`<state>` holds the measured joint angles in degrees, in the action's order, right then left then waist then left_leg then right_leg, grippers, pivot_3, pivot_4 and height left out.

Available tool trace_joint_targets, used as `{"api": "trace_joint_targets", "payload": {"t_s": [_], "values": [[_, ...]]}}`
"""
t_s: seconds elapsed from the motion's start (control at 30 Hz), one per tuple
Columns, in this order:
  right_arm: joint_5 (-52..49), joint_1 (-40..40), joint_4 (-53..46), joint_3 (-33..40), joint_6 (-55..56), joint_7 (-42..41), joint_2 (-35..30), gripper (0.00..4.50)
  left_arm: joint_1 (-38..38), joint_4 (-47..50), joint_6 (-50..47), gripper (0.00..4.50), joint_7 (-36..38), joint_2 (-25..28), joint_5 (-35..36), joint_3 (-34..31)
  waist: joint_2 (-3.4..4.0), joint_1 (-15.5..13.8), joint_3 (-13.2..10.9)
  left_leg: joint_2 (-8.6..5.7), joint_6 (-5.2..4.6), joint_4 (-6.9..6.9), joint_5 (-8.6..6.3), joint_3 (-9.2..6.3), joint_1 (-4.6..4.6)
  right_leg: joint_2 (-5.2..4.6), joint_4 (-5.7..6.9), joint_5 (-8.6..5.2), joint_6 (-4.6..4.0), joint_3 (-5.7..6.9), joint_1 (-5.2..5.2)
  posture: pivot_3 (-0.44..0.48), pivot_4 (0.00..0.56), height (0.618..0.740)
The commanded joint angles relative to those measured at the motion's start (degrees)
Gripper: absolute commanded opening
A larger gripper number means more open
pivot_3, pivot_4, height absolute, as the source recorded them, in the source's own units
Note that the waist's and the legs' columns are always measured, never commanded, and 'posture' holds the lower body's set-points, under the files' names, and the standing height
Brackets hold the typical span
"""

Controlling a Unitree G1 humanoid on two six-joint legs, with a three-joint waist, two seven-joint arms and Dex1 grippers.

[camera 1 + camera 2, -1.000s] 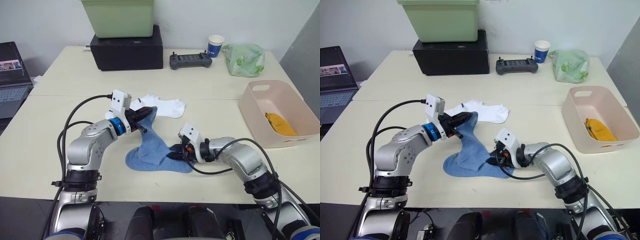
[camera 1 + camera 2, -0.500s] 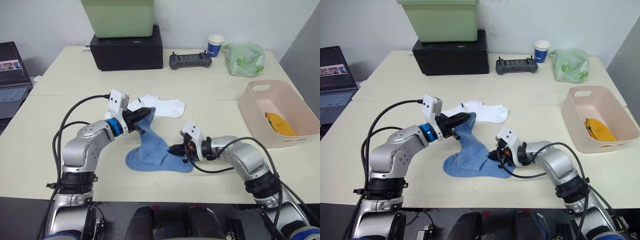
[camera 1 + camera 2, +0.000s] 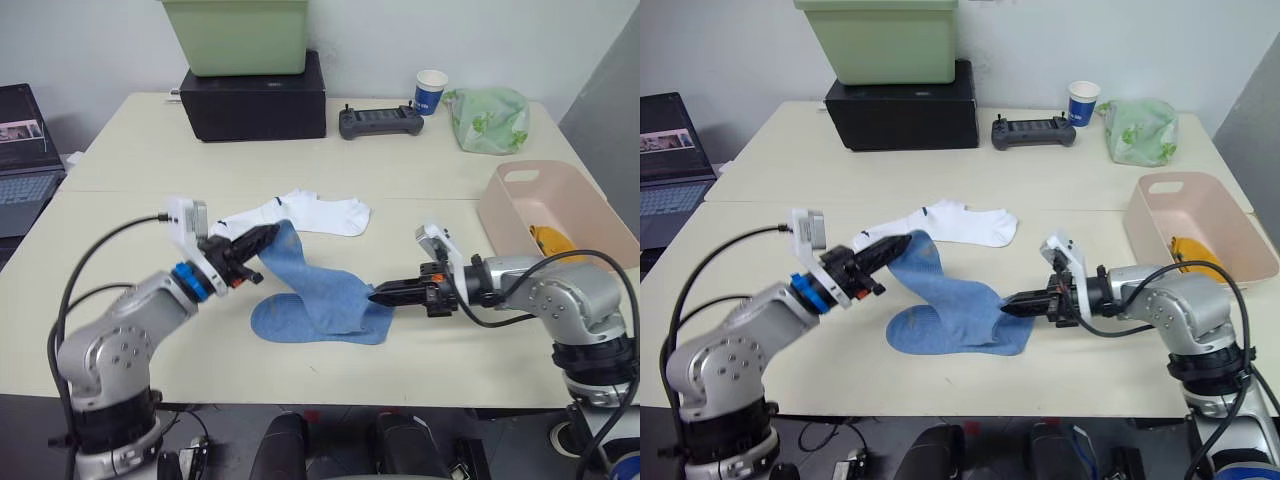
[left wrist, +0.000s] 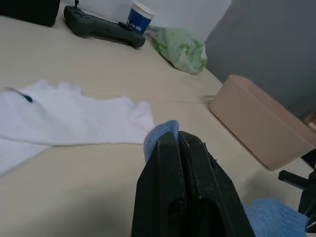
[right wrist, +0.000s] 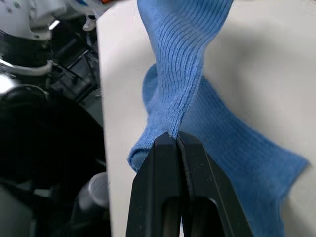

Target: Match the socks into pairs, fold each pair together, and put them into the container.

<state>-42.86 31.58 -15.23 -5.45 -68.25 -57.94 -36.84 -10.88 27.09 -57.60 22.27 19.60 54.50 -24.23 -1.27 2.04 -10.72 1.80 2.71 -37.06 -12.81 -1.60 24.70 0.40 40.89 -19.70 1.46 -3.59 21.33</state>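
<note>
While both grippers pinch blue fabric, the left gripper point(image 3: 268, 233) has its jaws clenched on the upper edge of a light blue sock point(image 3: 305, 275), holding that end lifted off the table point(image 3: 120, 150). The right gripper point(image 3: 383, 296) has its jaws pressed together on the sock's other end, also raised off the table, so the sock runs as a sloping band between the 2 grippers. A 2nd light blue sock point(image 3: 275, 320) lies flat on the table beneath it. Just behind the left gripper lie the white socks point(image 3: 310, 212), flat on the table. Well apart, at the table's right edge, stands the pale pink tub point(image 3: 520, 215) with a mustard-orange pair point(image 3: 560, 247) inside. Along the table's far side sit a black box point(image 3: 255, 100) carrying a light green bin point(image 3: 238, 35), a black controller point(image 3: 381, 122), a paper cup point(image 3: 431, 91) and a pale green plastic bag point(image 3: 490, 120).
</note>
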Motion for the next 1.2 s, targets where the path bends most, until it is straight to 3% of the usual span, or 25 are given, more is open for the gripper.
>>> {"api": "trace_joint_targets", "payload": {"t_s": [0.03, 0.27, 0.4, 0.43, 0.53, 0.67, 0.87, 0.97, 1.07, 1.2], "values": [[1.6, 1.2, 3.5, -3.2, 3.9, -5.7, -3.1, 0.02, 8.2, 8.5, 2.4, 0.00, -4.1, -3.5, 4.9, -1.8, 0.00, 0.0, 0.0, -0.01, 0.00, 0.00, 0.00, 0.02, 0.00, 0.00, 0.00, 0.00, 0.00, -0.02, 0.00, 0.000, 0.150, 0.740], [7.5, 3.1, 12.0, -10.0, 10.3, -8.5, -1.6, 0.02, 20.8, 13.9, 12.6, 0.00, -6.0, -8.9, -2.3, 5.4, -0.01, -0.2, 0.0, -0.09, 0.00, -0.02, 0.00, 0.04, -0.03, 0.01, -0.01, 0.00, -0.01, -0.02, -0.07, 0.000, 0.150, 0.740], [8.8, 1.5, 11.6, -10.2, 12.5, -9.0, -2.0, 1.00, 27.8, 15.7, 15.9, 0.00, -6.7, -9.8, -3.8, 7.8, -0.02, -0.2, 0.0, -0.11, 0.00, -0.01, 0.00, 0.13, -0.02, 0.01, -0.11, 0.00, 0.00, -0.12, -0.06, 0.000, 0.150, 0.740], [8.4, 0.9, 11.0, -9.0, 12.1, -8.5, -2.5, 1.35, 29.2, 16.4, 16.0, 0.19, -6.1, -9.0, -3.1, 7.7, -0.02, -0.3, 0.0, -0.09, 0.00, 0.01, 0.00, 0.12, -0.02, 0.00, -0.13, 0.00, 0.00, -0.11, -0.05, 0.000, 0.150, 0.740], [6.0, -2.0, 7.0, -4.5, 9.8, -6.2, -3.8, 2.41, 31.5, 16.3, 15.7, 0.94, -4.5, -4.4, -1.4, 4.3, -0.02, -0.4, 0.0, -0.07, 0.00, 0.03, 0.00, 0.05, -0.02, 0.01, -0.12, 0.00, 0.00, -0.04, -0.07, 0.000, 0.150, 0.740], [4.0, -6.6, 1.4, -0.6, 7.2, -1.0, -3.1, 2.46, 29.9, 12.3, 13.6, 2.23, 0.0, 5.6, 3.8, -1.8, -0.02, -0.3, 0.0, -0.05, 0.00, 0.05, 0.00, 0.01, -0.03, 0.03, -0.10, -0.01, 0.00, -0.02, -0.06, 0.000, 0.150, 0.740], [4.7, -8.2, 0.4, -0.1, 6.3, 5.4, 0.9, 2.46, 26.0, 5.1, 11.7, 2.23, 8.8, 18.7, 3.3, -2.2, -0.01, -0.1, 0.0, -0.05, 0.00, 0.08, 0.00, 0.11, -0.07, 0.12, -0.04, -0.01, 0.00, -0.09, 0.00, 0.000, 0.150, 0.740], [6.8, -7.7, 2.8, -1.8, 8.2, 7.3, 2.9, 2.46, 21.0, -0.4, 9.1, 2.23, 13.0, 24.3, 1.2, 2.6, -0.01, -0.2, 0.0, -0.05, 0.00, 0.09, 0.00, 0.10, -0.07, 0.12, -0.04, -0.01, 0.00, -0.07, 0.00, 0.000, 0.150, 0.740], [7.8, -6.9, 4.0, -3.6, 8.5, 7.5, 3.6, 2.46, 16.7, -3.9, 9.1, 2.23, 15.9, 26.5, -1.9, 7.5, -0.01, -0.2, 0.0, -0.08, 0.00, 0.09, 0.00, 0.12, -0.07, 0.14, -0.05, -0.01, 0.00, -0.07, 0.00, 0.000, 0.150, 0.740], [8.3, -6.1, 4.6, -5.0, 8.3, 8.0, 4.7, 2.46, 15.0, -5.0, 9.0, 2.23, 18.0, 26.7, -2.6, 8.6, -0.01, -0.1, 0.0, -0.03, 0.00, 0.10, 0.00, 0.17, -0.02, 0.01, -0.10, -0.01, 0.00, -0.10, 0.04, 0.000, 0.150, 0.740]]}}
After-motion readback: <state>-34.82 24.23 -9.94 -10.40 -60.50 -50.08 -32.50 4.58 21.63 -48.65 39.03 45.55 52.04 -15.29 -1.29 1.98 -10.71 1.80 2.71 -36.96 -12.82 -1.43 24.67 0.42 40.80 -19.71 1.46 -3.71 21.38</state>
